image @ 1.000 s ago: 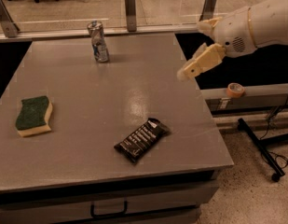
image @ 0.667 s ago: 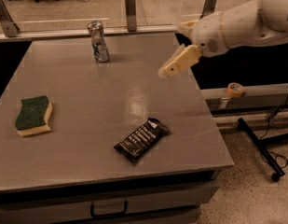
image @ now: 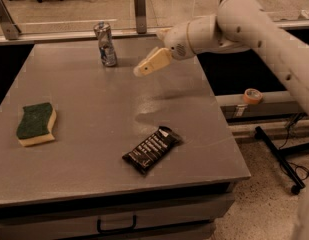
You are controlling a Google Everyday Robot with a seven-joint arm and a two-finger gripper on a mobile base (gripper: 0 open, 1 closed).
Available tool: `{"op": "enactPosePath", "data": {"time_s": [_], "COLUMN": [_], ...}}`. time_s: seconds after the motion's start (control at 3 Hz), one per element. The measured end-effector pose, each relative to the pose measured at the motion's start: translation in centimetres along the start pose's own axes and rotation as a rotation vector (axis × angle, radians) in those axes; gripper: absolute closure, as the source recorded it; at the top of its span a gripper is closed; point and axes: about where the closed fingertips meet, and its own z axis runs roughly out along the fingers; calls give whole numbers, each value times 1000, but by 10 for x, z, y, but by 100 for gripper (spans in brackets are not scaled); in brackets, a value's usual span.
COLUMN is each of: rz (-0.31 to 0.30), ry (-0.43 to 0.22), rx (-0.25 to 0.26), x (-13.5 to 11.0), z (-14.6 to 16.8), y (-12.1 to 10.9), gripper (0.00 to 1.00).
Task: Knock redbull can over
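The redbull can (image: 105,44), slim, silver and blue with a dented body, stands upright near the far edge of the grey table (image: 84,149), left of centre. My gripper (image: 140,72) hangs above the table to the right of the can, its cream fingers (image: 154,62) pointing left and down toward it, a short gap away and not touching. The white arm reaches in from the upper right.
A green and yellow sponge (image: 36,124) lies at the table's left. A black snack wrapper (image: 152,149) lies near the front centre. A glass barrier with metal posts (image: 139,4) runs behind the table. A roll of tape (image: 252,95) sits on a ledge at right.
The arm has swung left across the table, bringing the gripper from the right edge to just right of the can. The can has not moved.
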Motion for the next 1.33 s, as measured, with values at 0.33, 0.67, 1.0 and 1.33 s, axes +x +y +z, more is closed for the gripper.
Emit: {"op": "enactPosePath", "data": {"time_s": [0.33,0.67,1.0,1.33], "rz": [24,27,29,15], "ry": [-57,-123,-176,-218], "rx": [-4,-17,-14,-32], "x": [-13,-32,-47,-62], "z": [50,98,130,153], "y": [-14,-21,-23,-20], "gripper": [0,0,0,17]}}
